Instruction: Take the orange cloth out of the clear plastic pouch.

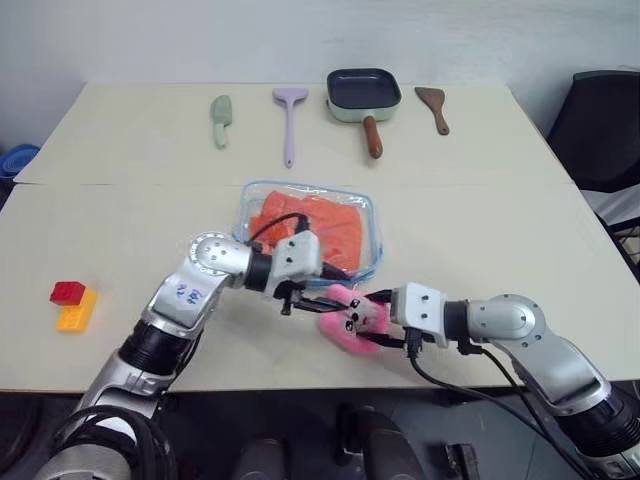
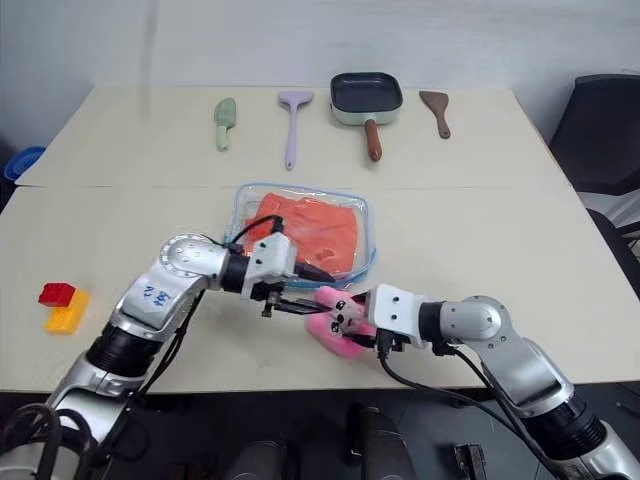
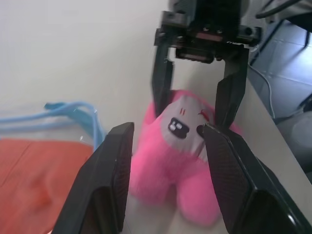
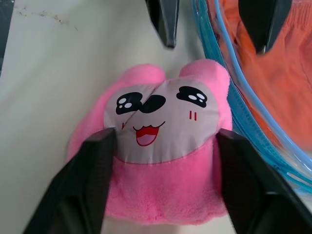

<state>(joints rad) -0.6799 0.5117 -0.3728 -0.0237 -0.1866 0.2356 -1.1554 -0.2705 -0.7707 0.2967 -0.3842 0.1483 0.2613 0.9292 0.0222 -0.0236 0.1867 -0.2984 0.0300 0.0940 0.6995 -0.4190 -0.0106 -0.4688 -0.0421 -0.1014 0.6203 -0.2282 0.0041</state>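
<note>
The orange cloth (image 1: 322, 226) lies folded inside the clear plastic pouch (image 1: 375, 222), which has a light blue rim and rests flat in the middle of the table. My left gripper (image 1: 318, 298) hovers at the pouch's near edge, open, with nothing between its fingers (image 3: 109, 180). It faces my right gripper (image 1: 368, 314), which comes in from the right. The right gripper is open, with its fingers (image 4: 87, 180) on either side of a small pink plush toy (image 1: 350, 328) on the table just in front of the pouch.
At the table's far side lie a green spatula (image 1: 221, 120), a purple turner (image 1: 289, 120), a frying pan (image 1: 363, 93) and a brown spatula (image 1: 434, 108). Red and orange toy bricks (image 1: 72, 303) sit near the left front. A dark chair (image 1: 605, 120) stands to the right.
</note>
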